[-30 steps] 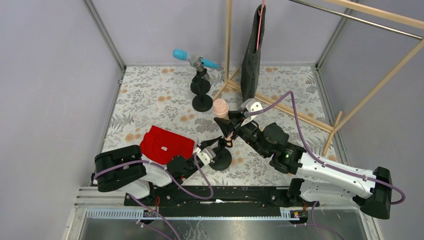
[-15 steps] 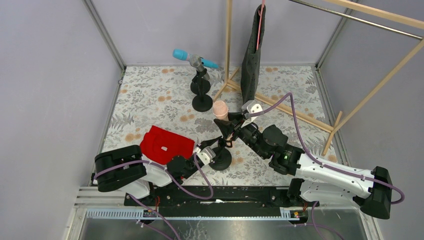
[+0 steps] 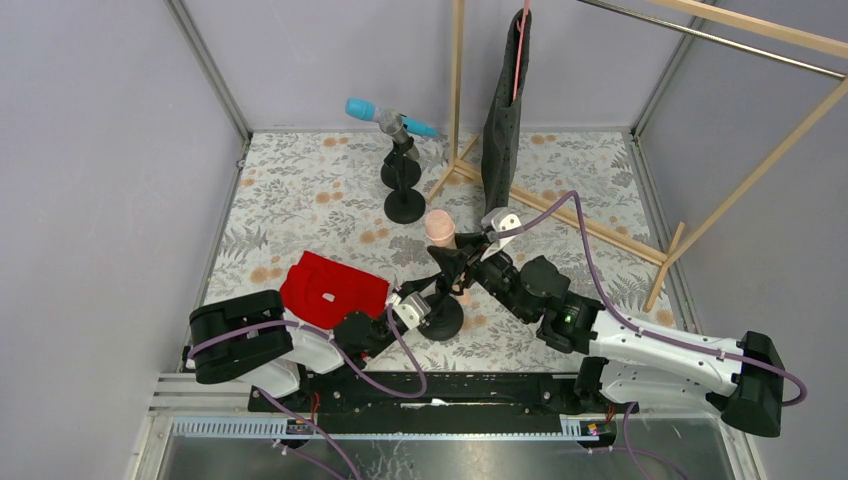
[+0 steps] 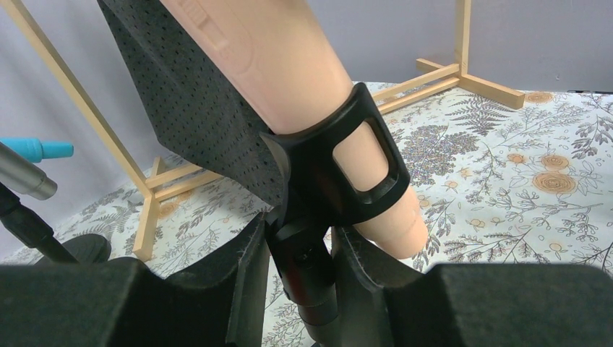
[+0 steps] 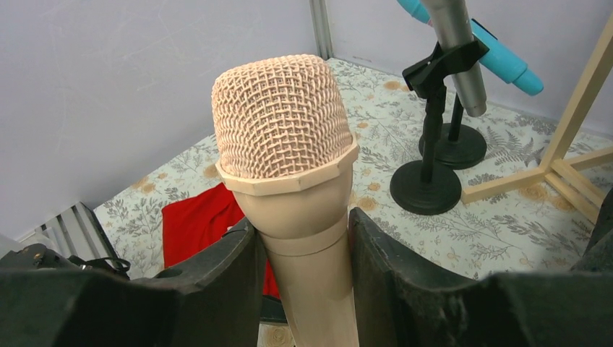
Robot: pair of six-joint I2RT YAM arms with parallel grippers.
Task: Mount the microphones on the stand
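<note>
Black stand stem (image 4: 307, 285) pinched between narrow-set jaws of left gripper (image 4: 300, 242), just under clip (image 4: 365, 170). Peach-pink microphone (image 5: 283, 137) sits tilted in clip. Right gripper (image 5: 302, 249) jaws press its handle below mesh head. Cyan-blue microphone (image 3: 362, 108), silver-grey microphone (image 3: 393, 125) on far stands (image 3: 405, 208).

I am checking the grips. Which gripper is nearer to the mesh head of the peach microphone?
Right. The right gripper clamps the peach microphone just under its head; the left gripper grips the stand post below the clip, farther down.
</note>
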